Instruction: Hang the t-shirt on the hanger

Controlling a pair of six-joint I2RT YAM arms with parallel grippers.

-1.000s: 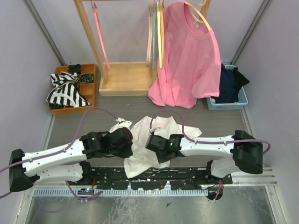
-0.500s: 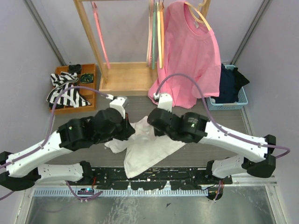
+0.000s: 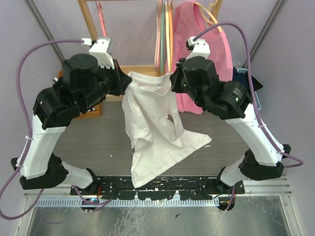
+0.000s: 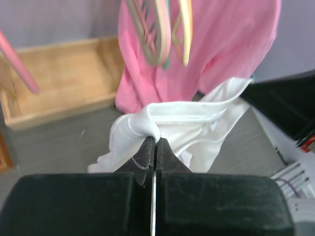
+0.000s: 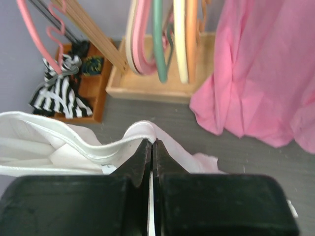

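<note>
White cotton fills the middle of the top view: the t-shirt hangs between both arms, its upper edge lifted in front of the wooden rack and its lower hem reaching down to the grey table near the arm bases. From above I cannot see the fingertips well (the wrist bodies and the cloth cover them), and the hanger hooks are cut off at the top edge. The wrist cameras show more. The left gripper has its jaws pressed together on a bunched fold of the shirt's edge, and the right gripper pinches the ribbed band the same way, with no gap visible. The hanger, thin and orange, hangs on the rack among cream, green and pink ones, just beside the pink t-shirt; only the right wrist view separates its colour clearly.
</note>
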